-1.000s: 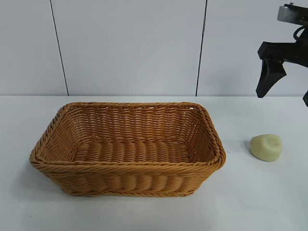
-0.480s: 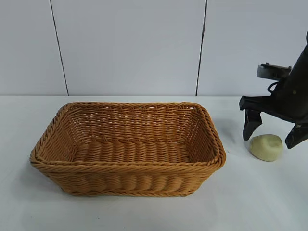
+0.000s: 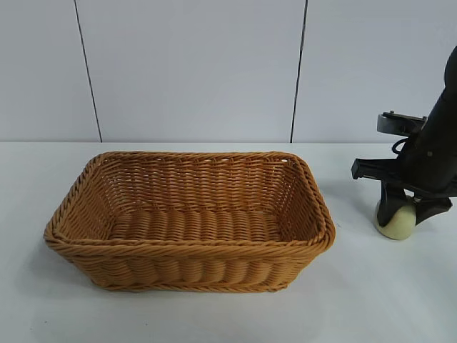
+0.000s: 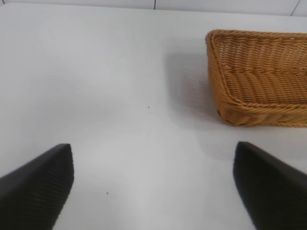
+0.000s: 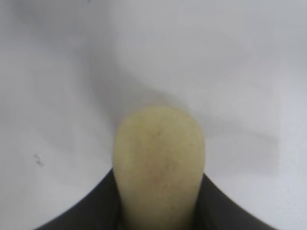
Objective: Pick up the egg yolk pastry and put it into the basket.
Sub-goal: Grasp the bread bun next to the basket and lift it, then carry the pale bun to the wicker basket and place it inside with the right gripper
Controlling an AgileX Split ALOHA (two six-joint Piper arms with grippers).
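With the right gripper [image 3: 401, 214] lowered onto the egg yolk pastry [image 3: 397, 223], you are at the grasp step of the task. In the exterior view the pastry sits on the white table [image 3: 214, 314] at about 3 o'clock from the wicker basket [image 3: 187, 246], apart from its rim. The right wrist view shows the pastry [image 5: 159, 163] pressed between the two dark fingers [image 5: 86, 211], one on each flank; the jaws are narrowed to the pastry's width and appear to grip it, though it seems not yet lifted off the table. The left gripper [image 4: 153, 184] hovers over bare table, out of the exterior view, its jaws spread wide and empty, with a corner of the basket [image 4: 259, 86] beyond at about 1 o'clock. Your next move, judging from this layout, calls for a straight lift high enough to clear the braided rim, then travel toward 9 o'clock over the basket's hollow before release. Squeeze lightly: the soft lump may deform.
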